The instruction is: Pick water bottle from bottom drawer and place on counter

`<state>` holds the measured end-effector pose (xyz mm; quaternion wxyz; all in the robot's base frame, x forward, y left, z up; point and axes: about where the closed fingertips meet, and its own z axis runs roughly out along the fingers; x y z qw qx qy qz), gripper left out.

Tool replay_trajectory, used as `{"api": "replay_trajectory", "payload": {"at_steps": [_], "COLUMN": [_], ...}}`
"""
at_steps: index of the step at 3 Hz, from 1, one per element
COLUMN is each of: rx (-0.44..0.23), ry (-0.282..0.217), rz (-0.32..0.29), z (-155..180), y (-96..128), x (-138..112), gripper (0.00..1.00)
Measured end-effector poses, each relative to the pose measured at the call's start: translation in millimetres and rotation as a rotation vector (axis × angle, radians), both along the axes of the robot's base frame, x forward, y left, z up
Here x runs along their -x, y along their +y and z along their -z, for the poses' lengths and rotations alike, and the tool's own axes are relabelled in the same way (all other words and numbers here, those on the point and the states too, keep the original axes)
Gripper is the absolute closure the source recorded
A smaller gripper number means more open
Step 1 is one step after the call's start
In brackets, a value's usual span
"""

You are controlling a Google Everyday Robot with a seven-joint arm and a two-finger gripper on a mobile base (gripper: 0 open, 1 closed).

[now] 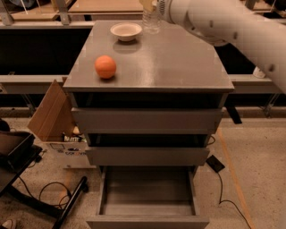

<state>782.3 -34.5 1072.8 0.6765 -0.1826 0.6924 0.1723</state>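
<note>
The water bottle [151, 23] shows only its clear ribbed lower part at the far edge of the counter [178, 62], right of a white bowl; its top is cut off by the frame edge. My gripper [149, 4] is at the top edge of the view, shut around the bottle's upper body, and my white arm comes in from the upper right. I cannot tell whether the bottle's base touches the counter. The bottom drawer [147, 221] is pulled out and shows a bare grey inside.
A white bowl [126, 31] and an orange ball [105, 66] sit on the counter's left half. The two upper drawers [147, 120] are partly open. An open cardboard box [52, 112] stands left of the cabinet, and black cables [221, 179] lie on the floor.
</note>
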Motion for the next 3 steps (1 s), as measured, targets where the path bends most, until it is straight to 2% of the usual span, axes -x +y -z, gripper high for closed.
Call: {"api": "replay_trajectory", "payload": {"at_steps": [1, 2, 3], "rx": [0.063, 0.128, 0.170], "ry": [-0.018, -0.020, -0.024], "rz": [0.037, 0.133, 0.258], "z": [29.6, 56.1, 69.8], "y": [34.3, 5.2, -53.8], "x": [-93.4, -142.9, -165.3], "gripper": [1.00, 1.00, 1.00]}}
